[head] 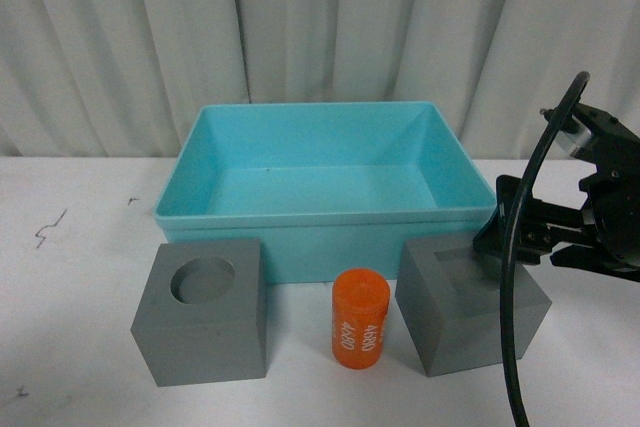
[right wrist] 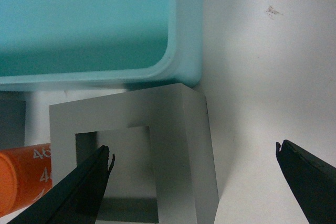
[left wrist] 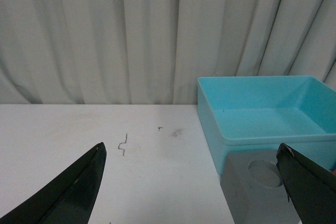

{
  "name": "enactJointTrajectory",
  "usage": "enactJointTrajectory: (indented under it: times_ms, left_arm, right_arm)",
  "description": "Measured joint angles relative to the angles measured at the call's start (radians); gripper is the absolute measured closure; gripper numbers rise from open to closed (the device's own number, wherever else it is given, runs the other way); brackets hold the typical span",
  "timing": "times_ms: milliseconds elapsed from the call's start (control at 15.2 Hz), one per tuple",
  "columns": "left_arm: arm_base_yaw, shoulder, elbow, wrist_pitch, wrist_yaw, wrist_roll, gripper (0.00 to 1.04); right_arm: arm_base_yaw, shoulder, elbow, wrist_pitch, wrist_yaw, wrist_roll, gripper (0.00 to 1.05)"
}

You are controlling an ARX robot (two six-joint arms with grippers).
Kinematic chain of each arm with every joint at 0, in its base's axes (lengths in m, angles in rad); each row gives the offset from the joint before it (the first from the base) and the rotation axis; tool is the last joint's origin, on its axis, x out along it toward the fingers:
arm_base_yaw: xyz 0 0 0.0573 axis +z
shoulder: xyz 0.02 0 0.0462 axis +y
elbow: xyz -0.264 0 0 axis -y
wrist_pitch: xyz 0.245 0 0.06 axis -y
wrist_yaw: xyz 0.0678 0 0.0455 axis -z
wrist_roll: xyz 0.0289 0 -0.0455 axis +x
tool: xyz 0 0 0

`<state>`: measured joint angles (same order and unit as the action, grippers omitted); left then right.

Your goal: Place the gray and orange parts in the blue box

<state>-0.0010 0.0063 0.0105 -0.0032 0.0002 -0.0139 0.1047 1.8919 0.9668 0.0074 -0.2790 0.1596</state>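
Note:
The light blue box [head: 300,215] stands at the middle back of the table and holds nothing. In front of it stand the gray cube with a round recess [head: 205,332], the orange cylinder [head: 360,319] with white digits, and the gray cube with a square recess [head: 470,322]. My right gripper [head: 500,242] is open just above the square-recess cube's right rear edge. In the right wrist view the gripper [right wrist: 193,150] straddles that cube's outer wall [right wrist: 178,129], one finger over the recess, the other over the table. My left gripper [left wrist: 191,148] is open and empty, with the round-recess cube [left wrist: 252,198] beside one finger.
White table [head: 80,277] with small dark marks [head: 48,229] at the left. A pale curtain [head: 320,27] hangs behind the box. The right arm's black cable [head: 512,327] loops down in front of the square-recess cube. The box also shows in both wrist views [left wrist: 210,114] [right wrist: 184,51].

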Motion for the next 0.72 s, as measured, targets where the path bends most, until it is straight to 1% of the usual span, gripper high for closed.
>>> enactJointTrajectory:
  times_ms: [460, 526, 657, 723]
  left_arm:
    - [0.000, 0.000, 0.000, 0.000, 0.000, 0.000, 0.07]
    - [0.000, 0.000, 0.000, 0.000, 0.000, 0.000, 0.07]
    - [0.000, 0.000, 0.000, 0.000, 0.000, 0.000, 0.07]
    - [0.000, 0.000, 0.000, 0.000, 0.000, 0.000, 0.07]
  right_arm:
    - [0.014, 0.060, -0.029, 0.055, -0.016, -0.005, 0.06]
    - [0.014, 0.061, -0.030, 0.064, -0.014, -0.006, 0.09]
    - [0.014, 0.061, -0.032, 0.081, -0.010, -0.007, 0.32]
    - [0.017, 0.061, -0.034, 0.089, -0.011, -0.007, 0.41]
